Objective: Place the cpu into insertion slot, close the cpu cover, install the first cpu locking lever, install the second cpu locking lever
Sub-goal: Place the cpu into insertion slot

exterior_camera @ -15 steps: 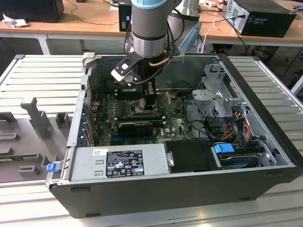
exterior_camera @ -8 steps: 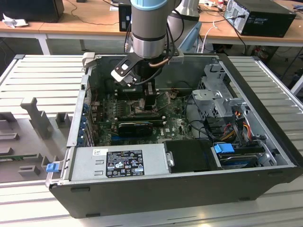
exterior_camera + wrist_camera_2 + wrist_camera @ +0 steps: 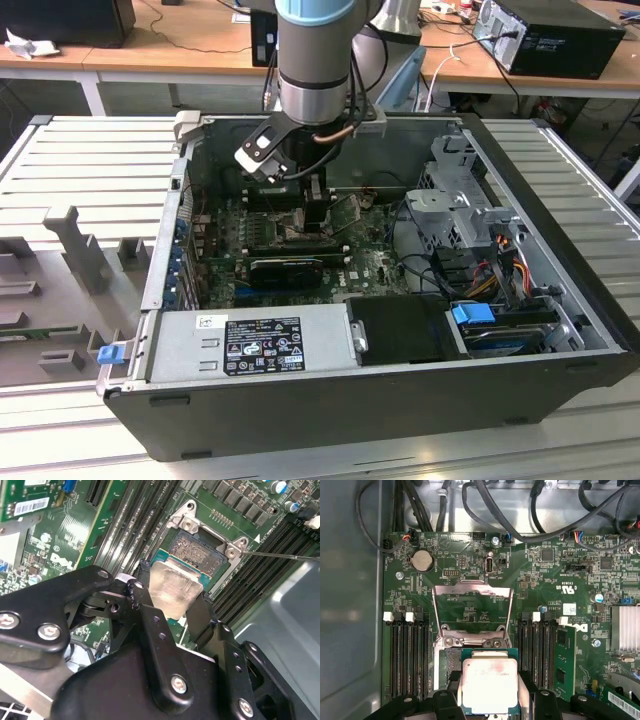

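Jaws clamped on the cpu [image 3: 172,587]; it hangs over the insertion slot [image 3: 197,547]; cpu cover [image 3: 472,584] raised.

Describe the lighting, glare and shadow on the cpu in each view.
Second wrist view: glare whitens the face of the cpu held in the gripper. First wrist view: the cpu is evenly lit, with a faint pink sheen. Exterior view: the motherboard lies dim beneath the arm.

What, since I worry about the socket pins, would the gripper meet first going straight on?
Probably the insertion slot: the gripper, holding the cpu, points at it, the gap between them unclear.
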`<state>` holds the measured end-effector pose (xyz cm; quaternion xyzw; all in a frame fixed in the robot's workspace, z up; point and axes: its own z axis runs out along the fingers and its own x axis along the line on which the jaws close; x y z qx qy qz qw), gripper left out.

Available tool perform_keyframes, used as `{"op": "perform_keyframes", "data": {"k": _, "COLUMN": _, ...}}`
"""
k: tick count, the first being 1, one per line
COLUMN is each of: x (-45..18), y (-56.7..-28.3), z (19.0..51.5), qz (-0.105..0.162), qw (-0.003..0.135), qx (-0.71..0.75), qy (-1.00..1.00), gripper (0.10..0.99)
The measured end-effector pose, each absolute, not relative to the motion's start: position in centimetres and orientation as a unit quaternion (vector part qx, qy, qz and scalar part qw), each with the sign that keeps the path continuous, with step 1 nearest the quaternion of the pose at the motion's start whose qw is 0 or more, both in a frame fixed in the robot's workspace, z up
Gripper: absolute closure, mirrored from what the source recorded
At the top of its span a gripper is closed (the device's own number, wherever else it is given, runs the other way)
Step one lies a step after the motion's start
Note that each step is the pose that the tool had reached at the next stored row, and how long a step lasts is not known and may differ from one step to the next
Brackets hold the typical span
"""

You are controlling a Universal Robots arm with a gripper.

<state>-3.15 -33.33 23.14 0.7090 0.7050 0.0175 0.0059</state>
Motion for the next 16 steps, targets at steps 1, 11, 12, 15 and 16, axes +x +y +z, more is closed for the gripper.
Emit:
{"op": "perform_keyframes", "data": {"k": 1, "x": -3.4, "y": -33.3, "z": 23.0, "qz": 0.017, "qw": 0.006, "qx": 0.711, "qy": 0.703, "gripper": 0.553}}
{"op": "perform_keyframes", "data": {"k": 11, "x": -4.2, "y": -32.6, "z": 22.2, "qz": 0.017, "qw": 0.006, "qx": 0.711, "qy": 0.703, "gripper": 0.553}}
{"op": "perform_keyframes", "data": {"k": 12, "x": -4.4, "y": -32.5, "z": 21.9, "qz": 0.017, "qw": 0.006, "qx": 0.711, "qy": 0.703, "gripper": 0.553}}
{"op": "perform_keyframes", "data": {"k": 15, "x": -4.5, "y": -32.4, "z": 21.3, "qz": 0.017, "qw": 0.006, "qx": 0.711, "qy": 0.703, "gripper": 0.553}}
{"op": "perform_keyframes", "data": {"k": 16, "x": -4.5, "y": -32.3, "z": 21.1, "qz": 0.017, "qw": 0.005, "qx": 0.712, "qy": 0.702, "gripper": 0.553}}
